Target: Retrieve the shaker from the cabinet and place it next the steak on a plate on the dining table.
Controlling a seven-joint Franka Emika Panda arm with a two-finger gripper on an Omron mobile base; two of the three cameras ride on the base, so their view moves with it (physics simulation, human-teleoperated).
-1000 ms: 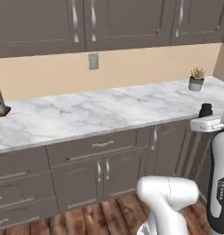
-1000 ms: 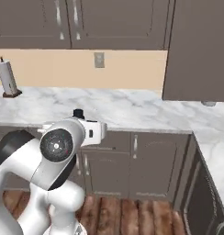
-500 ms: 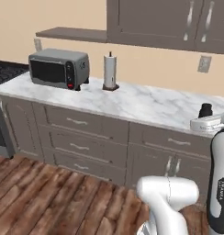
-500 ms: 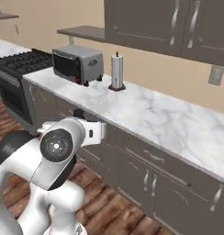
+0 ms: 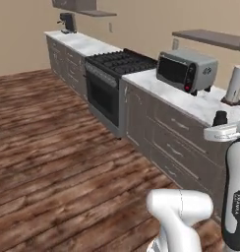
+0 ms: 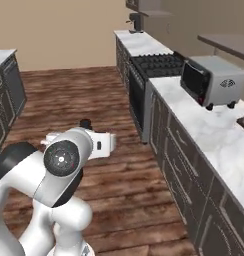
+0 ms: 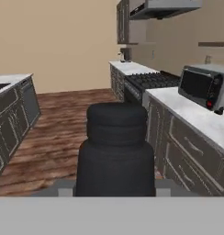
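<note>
hand view is taken up at its middle by the shaker point(image 7: 116, 149), a black cylinder with a narrower ribbed top, which is seen upright and very close, gripped at its base by the gripper point(image 7: 114, 188); the jaws are closed narrowly around it, though the finger tips themselves are largely hidden behind its body. behind the shaker, a wooden floor point(image 7: 54, 137) and a beige wall point(image 7: 54, 41) are seen. along the right of this view a marble wall counter point(image 7: 196, 114) is run over grey-brown drawer cabinets, with a toaster oven point(image 7: 203, 87) standing on it and a black stove point(image 7: 153, 80) beyond. at the left edge, the corner of the dining table point(image 7: 10, 82) with its white top and grey-brown sides is shown.

in the left base view the shaker point(image 5: 220, 118) is seen as a small black shape held above the white hand at the right edge, level with the counter front. the toaster oven point(image 5: 186, 71) is set on the counter, a paper towel roll point(image 5: 235, 84) is stood near it to the right, and the stove point(image 5: 119, 61) is placed to its left. a coffee machine point(image 5: 67, 22) is seen far along the counter.

in the right base view the shaker point(image 6: 85, 123) is seen as a dark cap just above the white hand, over the wooden floor, well apart from the counter at right. part of the dining table point(image 6: 4, 55) is seen at the left edge.
</note>
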